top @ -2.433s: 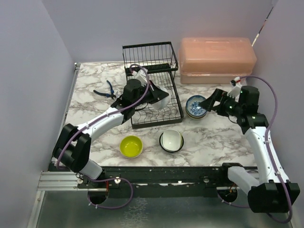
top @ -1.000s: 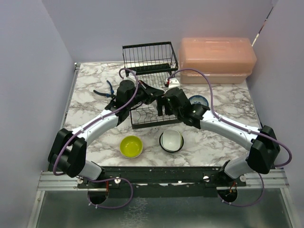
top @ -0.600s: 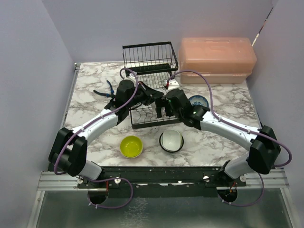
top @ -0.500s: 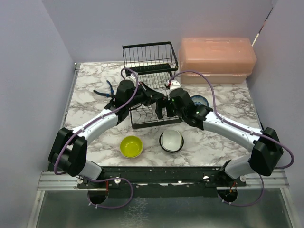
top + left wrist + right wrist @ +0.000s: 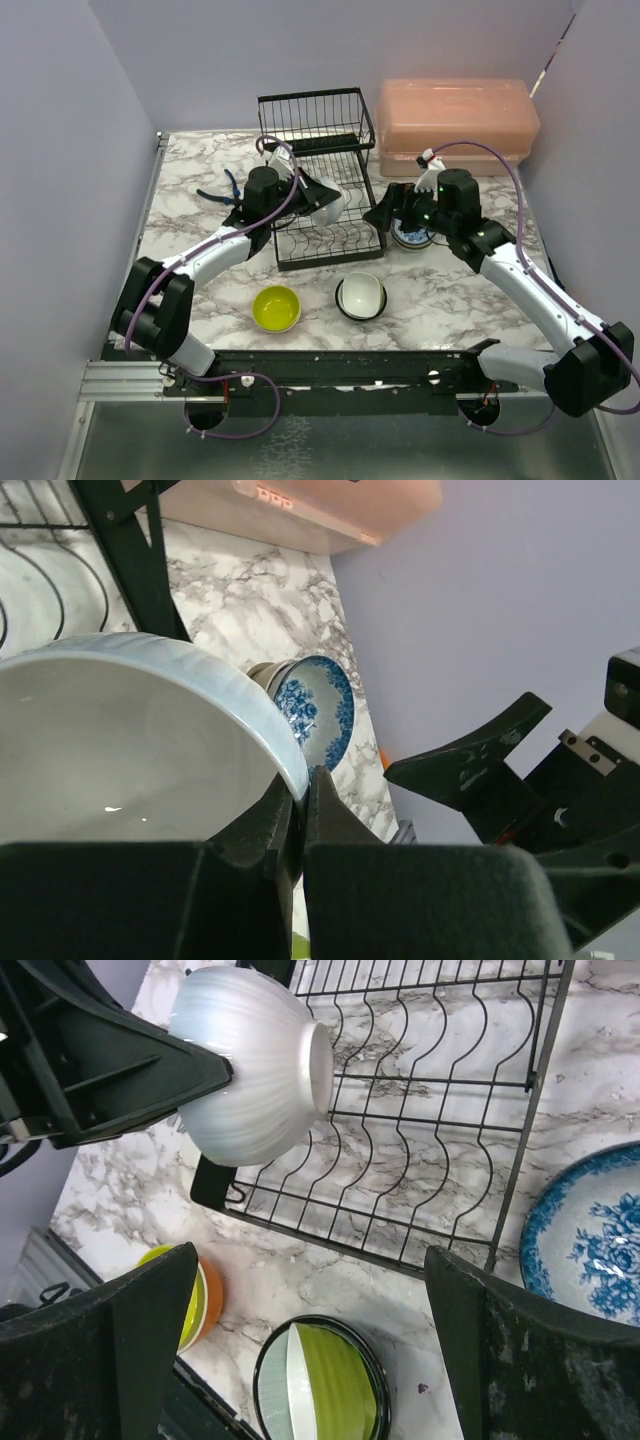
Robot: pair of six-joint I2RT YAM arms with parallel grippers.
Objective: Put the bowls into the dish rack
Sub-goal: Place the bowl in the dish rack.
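My left gripper (image 5: 300, 785) is pinching the rim of the white bowl (image 5: 250, 1060), holding it tipped on its side over the lower wires of the dish rack (image 5: 420, 1160). My right gripper (image 5: 388, 208) is hanging spread wide and empty beside the rack, near the blue-patterned bowl (image 5: 600, 1240).

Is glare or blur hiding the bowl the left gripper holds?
Left wrist: white bowl sharp, one small highlight inside, left gripper a dark mass below. Right wrist: bowl evenly lit with soft sheen, dish rack wires crisp. Top external: even light, left arm partly covers it.
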